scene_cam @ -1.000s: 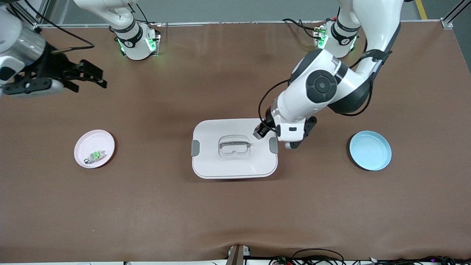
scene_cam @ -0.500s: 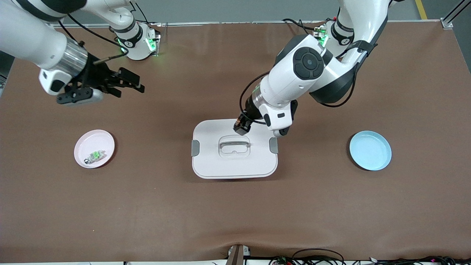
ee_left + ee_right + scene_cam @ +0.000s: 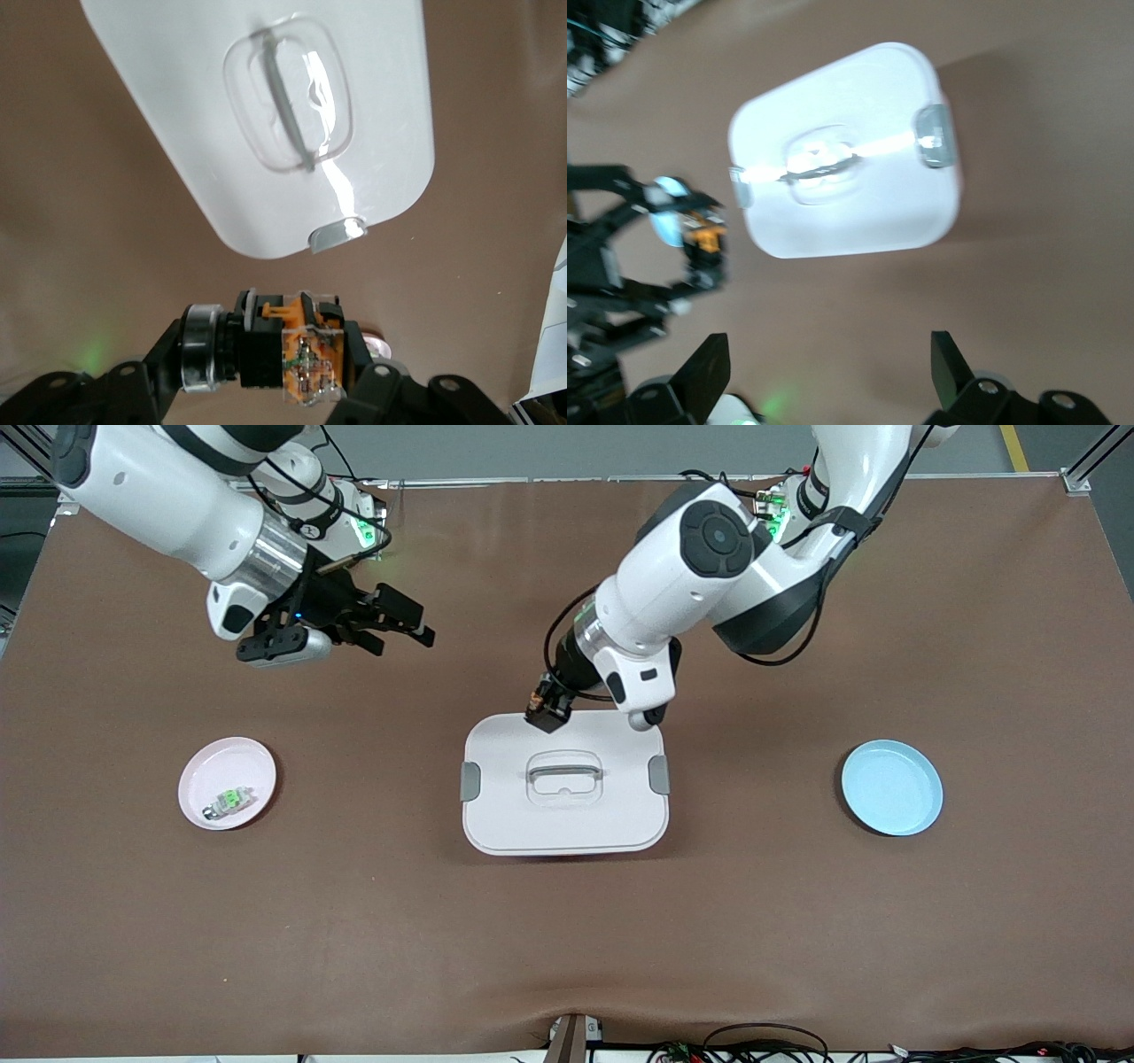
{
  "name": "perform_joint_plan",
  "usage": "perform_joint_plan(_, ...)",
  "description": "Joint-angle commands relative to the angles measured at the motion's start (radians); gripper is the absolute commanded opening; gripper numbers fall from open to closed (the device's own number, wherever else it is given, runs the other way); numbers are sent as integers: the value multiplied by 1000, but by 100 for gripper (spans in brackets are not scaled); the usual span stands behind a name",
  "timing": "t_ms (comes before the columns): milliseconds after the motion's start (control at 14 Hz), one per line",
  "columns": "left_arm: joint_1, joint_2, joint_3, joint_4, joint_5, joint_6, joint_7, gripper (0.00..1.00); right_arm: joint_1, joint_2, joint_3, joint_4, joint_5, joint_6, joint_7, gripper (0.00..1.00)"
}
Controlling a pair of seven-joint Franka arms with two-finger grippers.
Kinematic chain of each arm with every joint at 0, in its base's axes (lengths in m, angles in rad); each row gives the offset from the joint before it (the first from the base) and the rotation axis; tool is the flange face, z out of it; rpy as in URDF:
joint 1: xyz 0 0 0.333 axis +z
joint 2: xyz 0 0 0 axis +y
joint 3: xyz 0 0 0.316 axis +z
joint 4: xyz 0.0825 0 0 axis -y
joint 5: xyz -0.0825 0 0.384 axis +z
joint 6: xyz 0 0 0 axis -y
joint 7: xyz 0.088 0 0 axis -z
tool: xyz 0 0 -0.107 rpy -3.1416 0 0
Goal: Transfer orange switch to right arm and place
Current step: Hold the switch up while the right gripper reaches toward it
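1. Now the left gripper (image 3: 547, 713) is clenched on the orange switch (image 3: 538, 705), and over the last second it has swung in from the left arm's end of the white lidded box (image 3: 514, 824) to hang over the box's edge farthest from the front camera.
2. Up close in the left wrist view, the orange switch (image 3: 297, 354) sits pinched between the fingers (image 3: 372, 376), orange middle and a silvery cap showing, the box lid and its clear handle (image 3: 292, 93) spread out below.
3. And here comes the right gripper (image 3: 399, 622)! A second ago it was out at the right arm's end of the counter (image 3: 797, 921); now it is over bare cloth, well in toward the middle, jaws spread wide and holding nothing.
4. In the right wrist view the switch (image 3: 704, 239) shows up in the other gripper, so the two are already facing one another, though well apart.
5. What that means: both arms are converging for the handover, which is not yet made.
6. Further out, the pink dish (image 3: 227, 783) holds the green-and-white component (image 3: 230, 799), and the blue dish (image 3: 891, 787) lies empty; I'd guess one of them is the drop-off.
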Motion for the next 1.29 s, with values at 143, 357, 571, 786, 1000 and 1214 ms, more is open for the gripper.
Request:
perform_joint_plan(143,-8,11,-1,26,-76,2,-18,0,81,-29,-9,-97,143,204,36,100)
perform_joint_plan(357,-9,11,-1,26,-76,2,-17,0,82,-22,-9,-101,198,203,51,100)
perform_joint_plan(571,-9,11,-3,26,-76,2,-17,0,86,-4,-9,-94,201,211,83,100)
perform_joint_plan(786,-9,10,-3,26,-76,2,-18,0,85,28,-9,-80,203,247,70,100)
perform_joint_plan(1000,-9,10,-1,26,-76,2,-18,0,107,70,-9,-57,205,289,70,100)
perform_joint_plan(1214,-9,8,-5,30,-76,2,-18,0,144,112,-9,-16,205,300,68,100)
